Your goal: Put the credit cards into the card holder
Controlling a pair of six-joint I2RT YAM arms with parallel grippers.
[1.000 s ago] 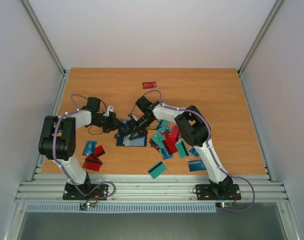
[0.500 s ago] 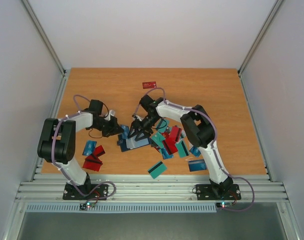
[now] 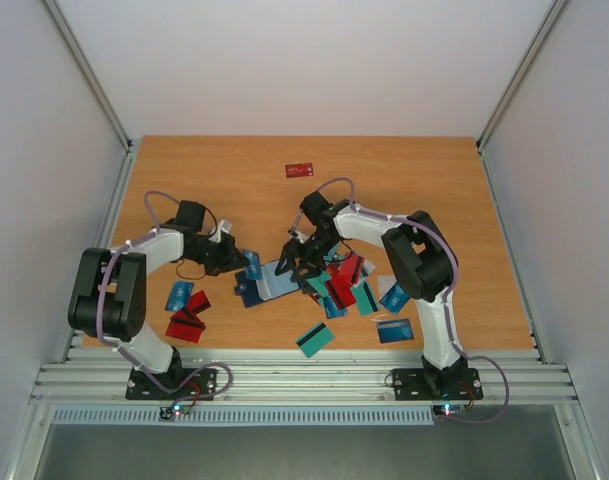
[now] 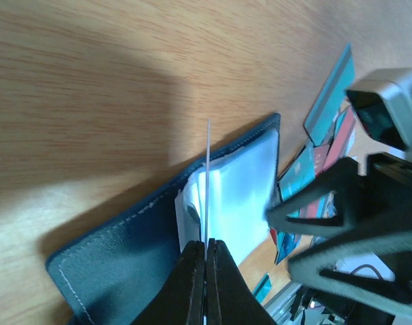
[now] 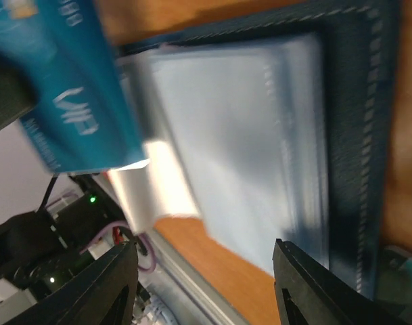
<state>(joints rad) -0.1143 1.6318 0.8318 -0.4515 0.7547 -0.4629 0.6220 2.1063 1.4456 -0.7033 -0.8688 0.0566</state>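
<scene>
Left end effector (image 4: 206, 252) is clamped on a blue card (image 5: 63, 88), edge-on above the open card holder (image 4: 118, 271). Right end effector (image 5: 204, 252) is partly open, with loose credit cards (image 3: 344, 282) at its 3 o'clock.

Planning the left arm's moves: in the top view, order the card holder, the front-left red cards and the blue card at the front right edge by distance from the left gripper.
From the left gripper:
1. card holder, just to its right.
2. red cards, front left.
3. blue card, front right edge.
</scene>
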